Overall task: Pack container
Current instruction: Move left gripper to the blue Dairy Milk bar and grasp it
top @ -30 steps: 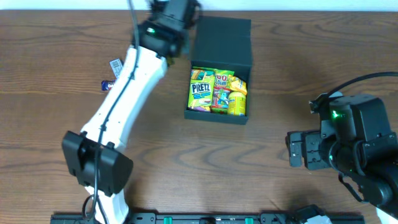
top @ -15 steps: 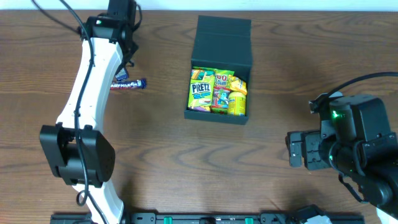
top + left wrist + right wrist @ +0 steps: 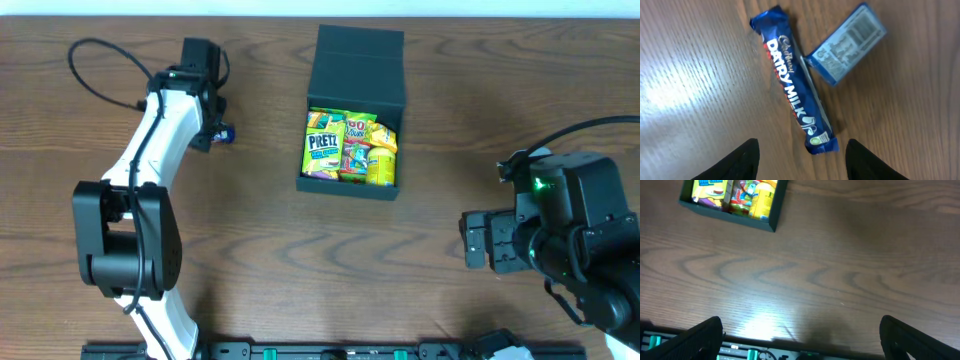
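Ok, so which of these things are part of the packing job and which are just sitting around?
Job:
container, lid open
snack packets already inside it
Dairy Milk bar, on the table
small blue packet beside the bar
left gripper, open above both

Just there:
right gripper, open, away from the container
rail along the table's near edge

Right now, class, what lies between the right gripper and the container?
Only bare wood of the table lies between the right gripper and the container. The right wrist view shows this best.
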Robot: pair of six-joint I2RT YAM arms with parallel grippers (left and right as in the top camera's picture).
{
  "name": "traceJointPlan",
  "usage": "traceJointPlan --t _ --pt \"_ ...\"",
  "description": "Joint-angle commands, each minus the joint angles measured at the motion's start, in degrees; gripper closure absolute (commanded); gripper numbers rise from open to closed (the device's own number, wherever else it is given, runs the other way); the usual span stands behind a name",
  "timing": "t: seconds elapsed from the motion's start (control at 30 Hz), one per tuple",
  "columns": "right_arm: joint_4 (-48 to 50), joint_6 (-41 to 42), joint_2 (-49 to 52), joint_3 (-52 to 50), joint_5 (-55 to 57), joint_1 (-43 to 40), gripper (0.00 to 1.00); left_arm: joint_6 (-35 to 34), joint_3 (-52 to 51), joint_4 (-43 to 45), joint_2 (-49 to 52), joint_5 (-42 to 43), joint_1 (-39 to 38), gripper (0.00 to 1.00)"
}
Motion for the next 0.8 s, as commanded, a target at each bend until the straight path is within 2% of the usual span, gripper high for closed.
traceJointPlan --t 0.0,0.1,0.4,0.77 --pt "-0.1 -0.8 -0.2 0.5 0.0 -0.5 0.01 -5.5 -3.1 2.2 0.8 0.1 0.3 0.44" --pt "-0.1 -0.8 -0.2 0.5 0.0 -0.5 0.01 -7.4 -6.1 5.5 0.8 0.2 0.3 0.44" --pt "-0.1 -0.8 -0.2 0.5 0.0 -0.5 0.01 -7.2 -12.5 15.1 0.9 0.2 0.3 0.49" --pt "-0.1 -0.8 -0.2 0.5 0.0 -0.5 0.01 -7.1 -12.7 18.9 4.3 1.8 1.1 0.52"
